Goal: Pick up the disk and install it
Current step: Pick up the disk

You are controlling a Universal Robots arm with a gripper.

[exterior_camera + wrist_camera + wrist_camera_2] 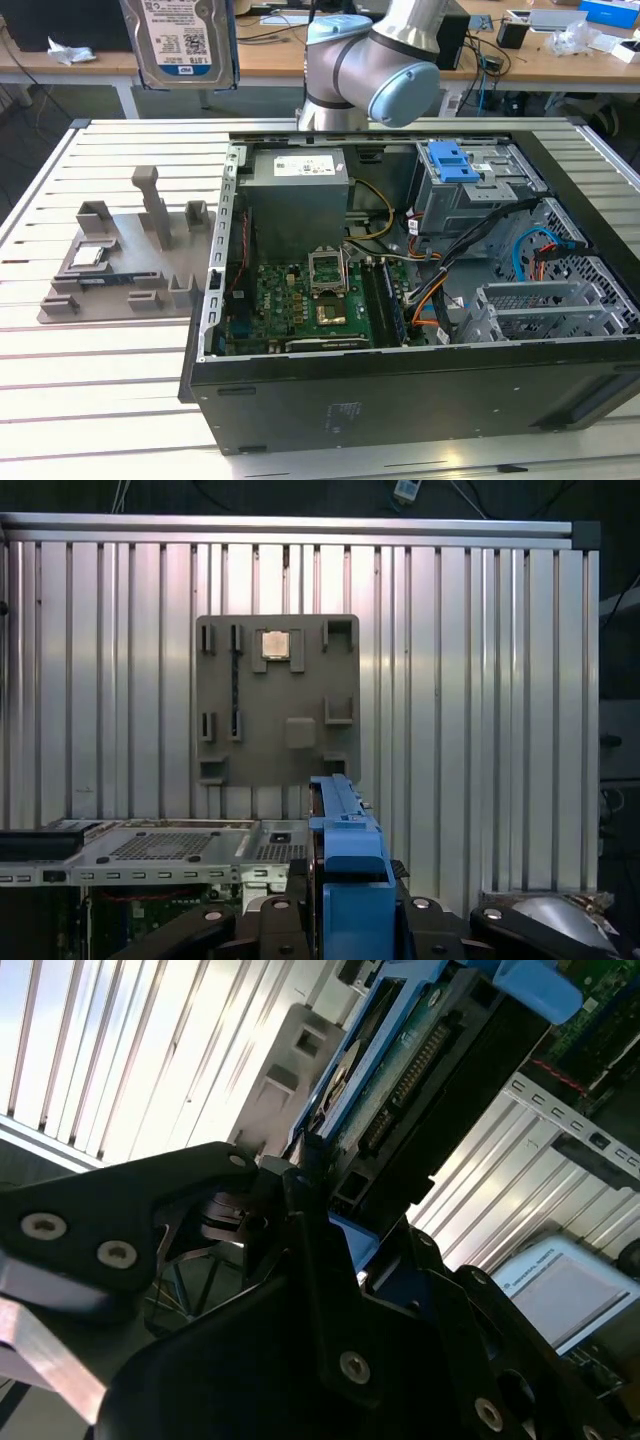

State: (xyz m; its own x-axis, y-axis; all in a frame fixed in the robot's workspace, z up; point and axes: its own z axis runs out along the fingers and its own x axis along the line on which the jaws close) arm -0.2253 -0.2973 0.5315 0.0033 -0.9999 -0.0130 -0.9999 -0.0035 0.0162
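So here's where we're at: the gripper is clamped shut on one end of the disk, that rectangular silver metal hard drive with the white-and-blue label and the blue plastic bracket around it. In the second wrist view the black fingers pinch it at the bracket end, with the connector edge running away from them.

In the exterior view the disk hangs upright in the air, long axis vertical and label facing the camera, high at the exterior view's left. It's clear of everything. In the first wrist view, looking down past the bracket's blue edge, we see the flat grey plastic fixture plate with the small square silver chip on it, lying on the slatted aluminium counter.

The bit that matters, we reckon, is this: the grey metal drive cage with its blue plastic latch sits at the far corner of the open black computer case, toward the exterior view's right. That puts it well apart from the disk, across the whole case and a good way lower.
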